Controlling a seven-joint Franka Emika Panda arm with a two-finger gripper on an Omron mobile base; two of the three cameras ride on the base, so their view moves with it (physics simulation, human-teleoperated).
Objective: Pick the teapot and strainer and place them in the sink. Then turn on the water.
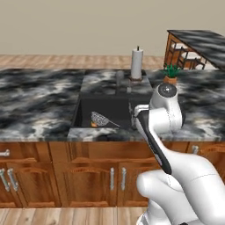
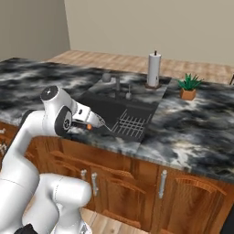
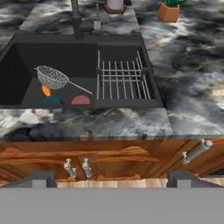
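Two dark fingertips [image 3: 38, 178] sit far apart at the bottom of the hand view, so we call the gripper [image 3: 109, 180] open, nothing between the tips. It hangs back from the counter front, over the wood cabinet doors [image 3: 109, 159]. Hand view gives us what base views hide: 1 strainer [image 3: 53, 78] lying inside the sink [image 3: 83, 43], left part, handle pointing toward the wire rack [image 3: 120, 78]; just below it, near the front wall, 1 teal lump we take for the teapot [image 3: 52, 100], mostly cut off, plus 1 orange bit and 1 pinkish disc beside it. Left base view shows strainer + orange bit, no teal. Right base view has the arm [image 2: 68, 116] blocking that corner; the rack is clear there. Base views add 1 paper towel roll [image 1: 137, 63], 1 potted plant [image 1: 170, 74], 1 faucet [image 2: 118, 83]. Can't tell if water is running.
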